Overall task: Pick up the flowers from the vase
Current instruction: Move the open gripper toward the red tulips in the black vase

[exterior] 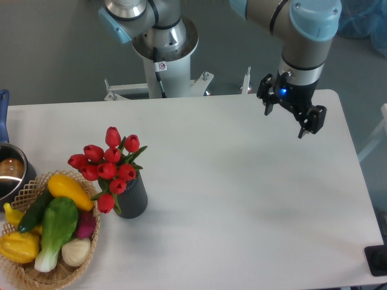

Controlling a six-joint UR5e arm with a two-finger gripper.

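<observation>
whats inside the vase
Red tulips stand in the vase, blooms and a few leaves spilling over its rim. The stems' lower ends and any water are hidden by its dark wall.

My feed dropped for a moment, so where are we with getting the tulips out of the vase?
Nothing looks done: the red tulips sit in the dark grey ribbed vase, beside the wicker basket of vegetables. In hand: nothing. The gripper hangs open and empty above the table's far right part, well away from the bunch. Left: the approach across the white table, the grasp on the tulips and the lift out.
</observation>
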